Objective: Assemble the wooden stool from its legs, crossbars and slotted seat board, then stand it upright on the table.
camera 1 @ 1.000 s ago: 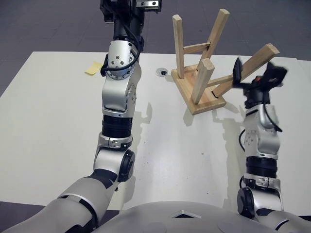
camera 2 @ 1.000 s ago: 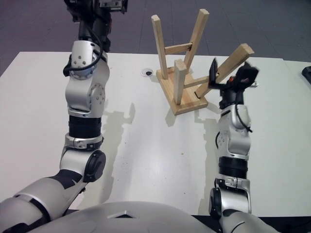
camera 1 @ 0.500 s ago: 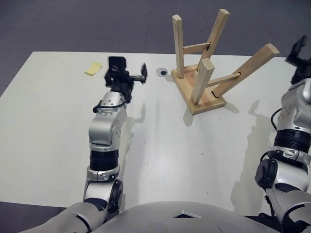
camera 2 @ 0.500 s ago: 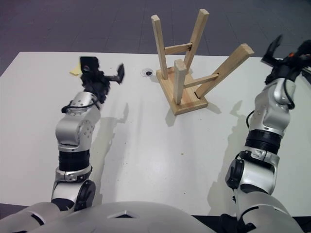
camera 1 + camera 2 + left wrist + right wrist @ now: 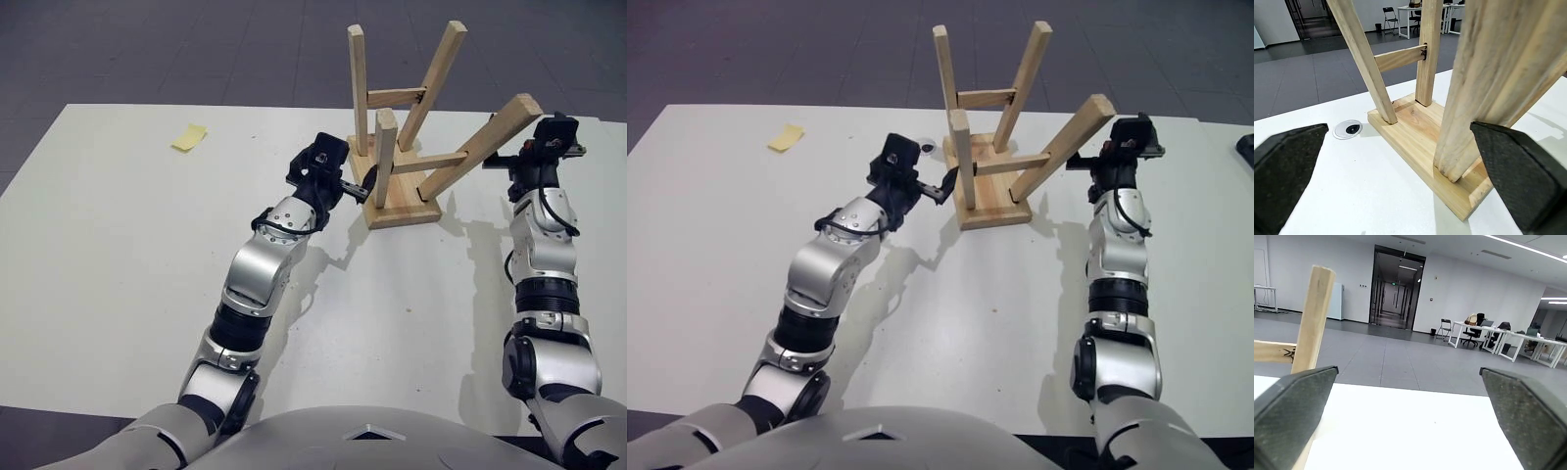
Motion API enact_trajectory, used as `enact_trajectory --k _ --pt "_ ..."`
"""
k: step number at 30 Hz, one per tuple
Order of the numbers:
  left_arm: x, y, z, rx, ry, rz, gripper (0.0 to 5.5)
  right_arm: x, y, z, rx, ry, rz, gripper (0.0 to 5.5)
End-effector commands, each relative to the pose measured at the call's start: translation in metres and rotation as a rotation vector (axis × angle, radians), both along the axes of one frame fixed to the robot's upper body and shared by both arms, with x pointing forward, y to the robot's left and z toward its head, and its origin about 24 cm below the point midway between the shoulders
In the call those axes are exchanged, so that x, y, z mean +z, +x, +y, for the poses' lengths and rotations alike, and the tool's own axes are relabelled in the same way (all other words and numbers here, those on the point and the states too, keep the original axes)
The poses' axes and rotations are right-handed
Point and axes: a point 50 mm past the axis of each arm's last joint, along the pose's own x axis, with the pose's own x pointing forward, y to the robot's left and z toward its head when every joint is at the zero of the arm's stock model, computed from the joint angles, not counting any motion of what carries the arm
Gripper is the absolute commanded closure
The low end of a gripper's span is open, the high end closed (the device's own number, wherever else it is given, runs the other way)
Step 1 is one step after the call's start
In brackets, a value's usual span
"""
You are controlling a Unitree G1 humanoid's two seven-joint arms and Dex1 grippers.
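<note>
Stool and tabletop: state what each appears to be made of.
Stool: pale, bare-looking wood with a matte finish; grain lines show on its legs and seat board. Tabletop: smooth, uniform white with no grain, probably laminate or painted board; what lies underneath cannot be told.

left arm (image 5: 257, 279) / right arm (image 5: 541, 257): silver-grey rounded shells | joints: black rings, black round caps at elbows | cables (image 5: 263, 217): thin black loops beside each wrist | left gripper (image 5: 336, 184): black, wedge pads (image 5: 1288, 171) with fine matte texture | right gripper (image 5: 537, 155): black, small red-orange spot at base
</note>
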Motion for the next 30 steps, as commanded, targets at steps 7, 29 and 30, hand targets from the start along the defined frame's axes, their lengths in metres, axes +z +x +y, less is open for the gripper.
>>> enact_trajectory --k 7,29,30 --pt "0.011 0.012 0.089 0.441 -0.056 -0.089 0.10 -0.007 -0.035 -0.077 -0.515 0.158 0.008 0.12" --pt "-0.003 0.026 0.044 0.372 -0.073 -0.016 0.10 -0.001 -0.019 0.036 -0.038 0.101 0.023 0.12" --pt "0.001 0.026 0.049 0.409 -0.099 -0.032 0.10 0.005 -0.019 0.032 -0.056 0.108 0.000 0.12"
